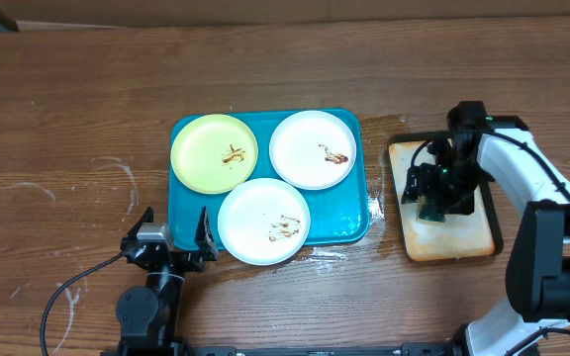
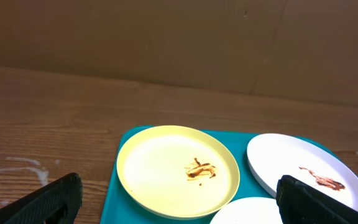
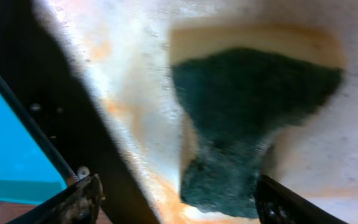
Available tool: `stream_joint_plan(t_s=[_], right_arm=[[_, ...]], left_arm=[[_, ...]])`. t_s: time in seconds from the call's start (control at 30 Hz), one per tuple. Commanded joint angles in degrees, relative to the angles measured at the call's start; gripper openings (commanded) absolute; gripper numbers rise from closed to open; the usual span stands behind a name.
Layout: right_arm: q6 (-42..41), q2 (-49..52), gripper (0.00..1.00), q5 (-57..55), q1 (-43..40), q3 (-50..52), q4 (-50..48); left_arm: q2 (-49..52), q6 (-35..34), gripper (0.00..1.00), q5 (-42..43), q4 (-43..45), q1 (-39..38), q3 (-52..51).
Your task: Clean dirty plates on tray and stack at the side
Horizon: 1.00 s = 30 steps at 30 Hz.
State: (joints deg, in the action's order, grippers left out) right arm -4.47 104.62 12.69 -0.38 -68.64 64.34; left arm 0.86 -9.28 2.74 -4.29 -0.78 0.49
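— The left arm [image 1: 148, 305], near edge of frame: what is it doing?
— It is drawn in close to its base. The left gripper [image 1: 175, 229] is level and faces forward, its jaws spread fully, with black fingers [image 2: 42, 202] in both lower corners of the wrist view.
— And the right arm [image 1: 527, 173]?
— It is white and bent sharply at the elbow, forearm reaching inward. The right gripper [image 1: 433, 198] points straight down with its jaws parted, and its fingertips [image 3: 79, 199] stand wide apart.

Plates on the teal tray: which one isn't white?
The pale yellow-green round plastic plate, in the far-left corner of the teal plastic tray; the far-right plate and the near plate are white.
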Motion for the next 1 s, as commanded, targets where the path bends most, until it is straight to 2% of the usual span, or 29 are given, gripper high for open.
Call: stream_joint_plan(t_s=[0.0, 0.13, 0.23, 0.33, 0.4, 0.7, 0.97], right_arm=[[3.4, -0.4, 0.76, 0.5, -1.7, 0.0, 0.5], [4.1, -0.4, 0.65, 0.0, -1.7, 0.0, 0.0], [4.1, -0.4, 0.66, 0.1, -1.7, 0.0, -1.0], [4.1, -0.4, 0.79, 0.1, -1.7, 0.0, -2.5], [4.1, -0.4, 0.83, 0.0, -1.7, 0.0, -3.5], [4.1, -0.3, 0.74, 0.0, -1.7, 0.0, -4.9], [4.1, -0.3, 0.76, -0.5, -1.7, 0.4, -4.7]], left_arm=[[-0.5, 0.1, 1.00, -0.2, 0.0, -0.2, -0.2], [-0.5, 0.1, 1.00, -0.2, 0.0, -0.2, -0.2], [-0.5, 0.1, 1.00, -0.2, 0.0, -0.2, -0.2], [-0.5, 0.1, 1.00, -0.2, 0.0, -0.2, -0.2], [-0.5, 0.1, 1.00, -0.2, 0.0, -0.2, -0.2], [-0.5, 0.1, 1.00, -0.2, 0.0, -0.2, -0.2], [-0.5, 0.1, 1.00, -0.2, 0.0, -0.2, -0.2]])
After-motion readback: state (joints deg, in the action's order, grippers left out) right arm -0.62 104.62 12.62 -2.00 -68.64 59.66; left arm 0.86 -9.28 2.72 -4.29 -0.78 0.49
